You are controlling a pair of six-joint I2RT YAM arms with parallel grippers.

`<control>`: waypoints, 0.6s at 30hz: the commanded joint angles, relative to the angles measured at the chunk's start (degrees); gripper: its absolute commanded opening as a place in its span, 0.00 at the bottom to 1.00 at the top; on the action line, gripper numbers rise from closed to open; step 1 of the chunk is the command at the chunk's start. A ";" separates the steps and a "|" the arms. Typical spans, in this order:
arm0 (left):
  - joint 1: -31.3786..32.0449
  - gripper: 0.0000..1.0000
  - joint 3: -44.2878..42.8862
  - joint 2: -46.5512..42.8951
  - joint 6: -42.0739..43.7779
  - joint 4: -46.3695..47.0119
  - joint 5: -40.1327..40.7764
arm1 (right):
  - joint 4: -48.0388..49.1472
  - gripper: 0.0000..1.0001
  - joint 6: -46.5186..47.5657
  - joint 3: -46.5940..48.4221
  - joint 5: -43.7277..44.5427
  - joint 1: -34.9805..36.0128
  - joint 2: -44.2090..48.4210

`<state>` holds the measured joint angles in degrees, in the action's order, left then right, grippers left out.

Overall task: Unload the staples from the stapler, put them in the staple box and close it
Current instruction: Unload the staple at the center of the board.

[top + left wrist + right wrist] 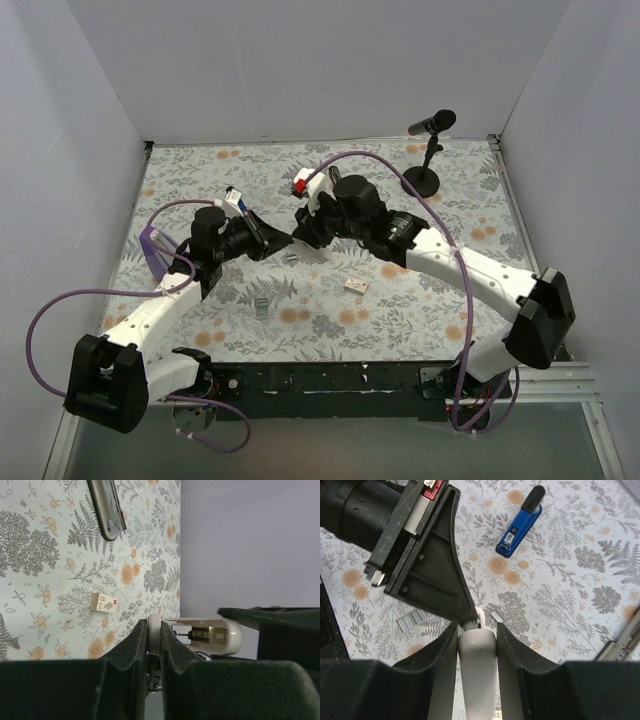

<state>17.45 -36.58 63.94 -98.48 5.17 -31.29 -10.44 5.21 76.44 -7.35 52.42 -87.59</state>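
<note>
Stapler [520,525] is up over the tabletop's middle, held between both your tools. Your left tool [154,630] is nearly closed, pinching the thin flange of a white part [215,635] over the tabletop's middle. Your right tool [477,630] stands narrow, fingers against both sides of that part. Staple strips [410,620] lie toward the near edge.

microphone [433,123] back right, small box [355,286] centre, back-left corner open
</note>
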 commanded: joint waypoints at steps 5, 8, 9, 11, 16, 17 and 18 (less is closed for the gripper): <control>-2.34 0.00 -1.65 -3.38 -6.11 1.86 2.81 | -0.11 0.25 -0.81 -14.02 13.23 -1.36 14.10; -2.42 0.00 -2.62 -3.30 -5.41 0.28 3.69 | 1.12 0.25 -1.34 -18.41 15.44 -1.54 17.79; -2.51 0.00 -2.62 -3.47 -5.58 0.11 3.86 | 1.38 0.25 -1.52 -19.31 16.05 -1.62 18.59; -2.77 0.00 -2.10 -3.82 -7.42 1.06 3.60 | 1.30 0.27 -2.31 -21.15 17.72 -1.71 20.52; -3.21 0.00 -0.34 -5.49 -12.00 4.67 2.64 | 1.47 0.32 -7.05 -28.44 22.91 -2.50 24.83; -3.30 0.00 -0.16 -5.58 -12.52 5.02 2.64 | 2.17 0.32 -7.67 -29.59 23.00 -2.68 26.40; -3.39 0.00 -0.07 -5.58 -13.66 5.55 2.64 | 2.61 0.33 -8.98 -30.82 22.83 -2.85 27.20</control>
<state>14.76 -35.97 62.13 -103.79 2.96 -27.42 -4.84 0.03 50.22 10.85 50.26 -63.55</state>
